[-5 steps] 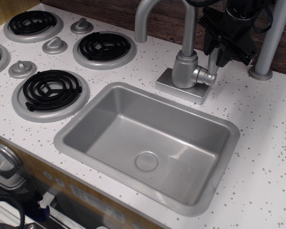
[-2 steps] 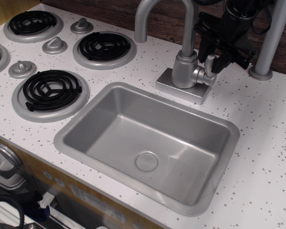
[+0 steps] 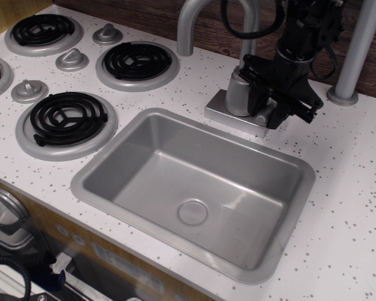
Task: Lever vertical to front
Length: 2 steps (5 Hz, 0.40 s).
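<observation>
The faucet column (image 3: 237, 94) stands on its base plate behind the sink, with the tall curved spout (image 3: 187, 25) rising from it. My black gripper (image 3: 267, 108) is down at the column's right side, over the spot where the lever sticks out. Its fingers (image 3: 255, 94) sit on either side of the lever and seem closed on it. Only a small silver bit of the lever (image 3: 262, 116) shows between them, low and towards the front. The rest of the lever and its pivot are hidden by the gripper.
The grey sink (image 3: 94, 172) lies just in front of the faucet. Stove burners (image 3: 66, 119) and cone-topped knobs (image 3: 29, 89) are at the left. A grey post (image 3: 357, 50) stands to the right of the gripper. A dark wooden wall runs along the back.
The gripper has come down and forward from the upright lever's top to the faucet base. The lever, upright between the fingers before, has swung down to the front and is now mostly hidden.
</observation>
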{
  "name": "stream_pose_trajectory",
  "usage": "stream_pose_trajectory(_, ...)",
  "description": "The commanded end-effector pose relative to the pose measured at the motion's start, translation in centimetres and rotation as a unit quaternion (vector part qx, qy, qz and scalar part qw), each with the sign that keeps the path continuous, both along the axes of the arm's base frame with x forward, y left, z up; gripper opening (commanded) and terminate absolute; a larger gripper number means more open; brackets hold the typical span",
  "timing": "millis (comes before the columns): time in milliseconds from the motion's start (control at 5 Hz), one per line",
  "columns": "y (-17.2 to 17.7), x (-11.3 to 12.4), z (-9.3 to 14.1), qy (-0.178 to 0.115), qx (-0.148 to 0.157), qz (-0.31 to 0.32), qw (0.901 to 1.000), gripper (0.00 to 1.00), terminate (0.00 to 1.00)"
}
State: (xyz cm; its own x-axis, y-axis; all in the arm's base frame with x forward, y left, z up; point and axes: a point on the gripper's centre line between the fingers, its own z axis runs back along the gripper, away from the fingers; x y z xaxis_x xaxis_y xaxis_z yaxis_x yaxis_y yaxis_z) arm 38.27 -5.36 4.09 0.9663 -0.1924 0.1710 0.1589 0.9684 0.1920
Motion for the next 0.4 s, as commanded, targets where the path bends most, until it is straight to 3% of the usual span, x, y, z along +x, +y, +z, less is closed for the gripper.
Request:
stream_pose_trajectory(0, 1.25, 0.24, 1.02, -0.025, -0.008, 0.018, 0.9995, 0.0, 0.0)
stream_pose_trajectory(200, 0.97, -0.15, 1.8, -0.016, 0.002, 0.029, 0.9994, 1.0, 0.0)
